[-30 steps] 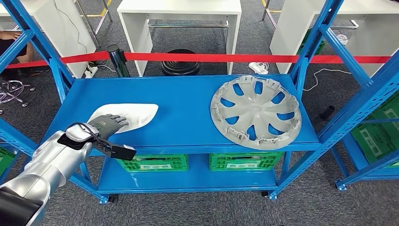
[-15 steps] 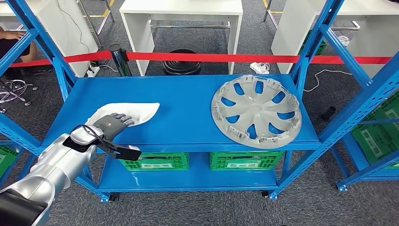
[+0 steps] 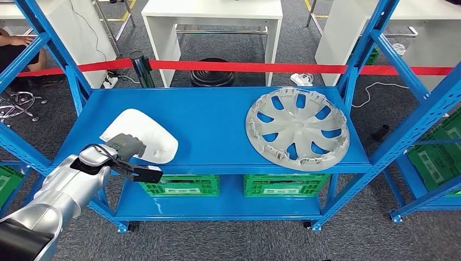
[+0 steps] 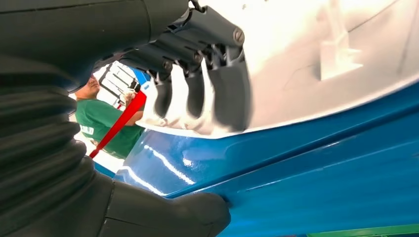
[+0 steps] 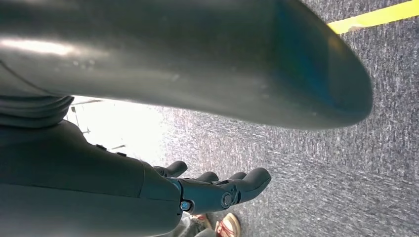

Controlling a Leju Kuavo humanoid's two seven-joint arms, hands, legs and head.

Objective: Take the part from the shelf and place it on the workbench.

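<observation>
A white, smooth plastic part (image 3: 148, 133) lies at the left front of the blue shelf (image 3: 212, 117), its near end close to the shelf's front edge. My left hand (image 3: 124, 145) rests on the part's near-left side. In the left wrist view its dark fingers (image 4: 197, 79) curl over the rim of the white part (image 4: 321, 59), while the thumb (image 4: 163, 217) sits lower, against the blue shelf edge. My right hand (image 5: 217, 190) hangs over grey carpet, fingers loosely extended, holding nothing.
A silver wheel cover (image 3: 296, 129) lies on the right half of the shelf. Two green crates (image 3: 178, 186) stand on the lower level. Blue uprights frame both sides. Behind are red barrier tape (image 3: 244, 66), white tables (image 3: 212, 11) and a person (image 3: 16, 41).
The white part has swung round and slid toward the shelf's front edge under my left hand, which drew back a little. The camera shifted slightly.
</observation>
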